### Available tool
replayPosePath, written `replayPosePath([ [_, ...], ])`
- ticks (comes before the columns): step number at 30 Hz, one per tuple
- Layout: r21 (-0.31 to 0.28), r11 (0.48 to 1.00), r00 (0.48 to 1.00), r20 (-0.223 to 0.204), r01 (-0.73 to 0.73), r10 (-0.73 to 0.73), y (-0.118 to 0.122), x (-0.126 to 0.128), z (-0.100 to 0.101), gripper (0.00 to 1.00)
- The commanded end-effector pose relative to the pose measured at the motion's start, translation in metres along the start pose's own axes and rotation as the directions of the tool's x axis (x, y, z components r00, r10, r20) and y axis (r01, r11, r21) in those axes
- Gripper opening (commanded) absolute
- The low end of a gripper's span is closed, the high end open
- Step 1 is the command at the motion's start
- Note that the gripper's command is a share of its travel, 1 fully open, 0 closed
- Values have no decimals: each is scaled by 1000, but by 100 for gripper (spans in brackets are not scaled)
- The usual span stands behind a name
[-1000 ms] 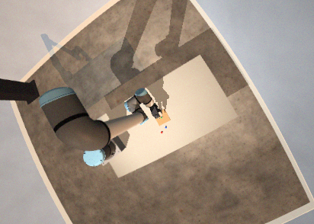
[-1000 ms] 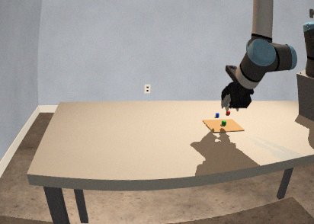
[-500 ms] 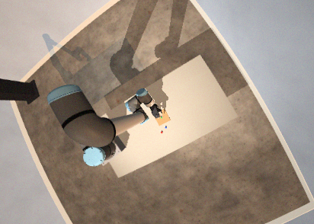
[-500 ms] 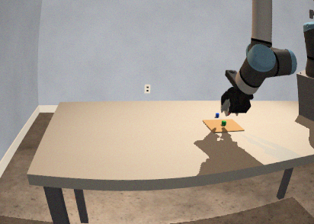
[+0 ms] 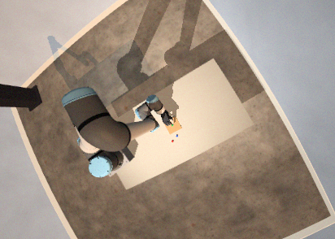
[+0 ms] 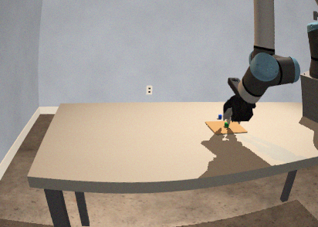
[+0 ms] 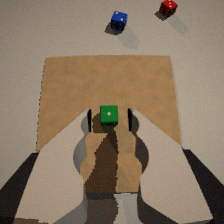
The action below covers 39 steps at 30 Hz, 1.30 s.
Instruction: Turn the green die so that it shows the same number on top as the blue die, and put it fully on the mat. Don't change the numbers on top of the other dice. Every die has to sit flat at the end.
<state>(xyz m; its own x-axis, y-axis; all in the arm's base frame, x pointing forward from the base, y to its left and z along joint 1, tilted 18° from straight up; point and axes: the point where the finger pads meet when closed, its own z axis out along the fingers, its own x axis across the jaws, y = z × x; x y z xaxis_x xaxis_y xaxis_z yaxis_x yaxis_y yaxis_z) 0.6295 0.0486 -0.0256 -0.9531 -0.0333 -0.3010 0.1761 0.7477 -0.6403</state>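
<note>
The green die [image 7: 109,114] [image 5: 171,125] [image 6: 226,124] sits flat on the tan mat [image 7: 65,85] [image 5: 177,128] [image 6: 237,130], with one white pip on top in the wrist view. My gripper [image 7: 109,110] [image 5: 169,121] [image 6: 227,120] is low over the mat. Its two fingers stand on either side of the green die, with a small gap on each side, so it is open around the die and not gripping. The blue die [image 7: 118,20] [image 5: 176,136] [image 6: 220,116] and the red die [image 7: 168,7] [image 5: 172,141] lie on the table just beyond the mat's far edge.
The mat lies on a large beige table [image 6: 127,142] [image 5: 211,97]. The robot base and arm [image 5: 102,129] stand at the table's side. A brown floor surrounds the table.
</note>
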Motion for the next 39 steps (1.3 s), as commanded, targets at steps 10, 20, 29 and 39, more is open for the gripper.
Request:
replayPosePath([
  [10,0,1000,1000,1,-1,1,13,0,13,18],
  [20,0,1000,1000,1,-1,1,16,0,15,18],
  [29,0,1000,1000,1,-1,1,16,0,16,18],
  [39,0,1000,1000,1,-1,1,16,0,16,18],
])
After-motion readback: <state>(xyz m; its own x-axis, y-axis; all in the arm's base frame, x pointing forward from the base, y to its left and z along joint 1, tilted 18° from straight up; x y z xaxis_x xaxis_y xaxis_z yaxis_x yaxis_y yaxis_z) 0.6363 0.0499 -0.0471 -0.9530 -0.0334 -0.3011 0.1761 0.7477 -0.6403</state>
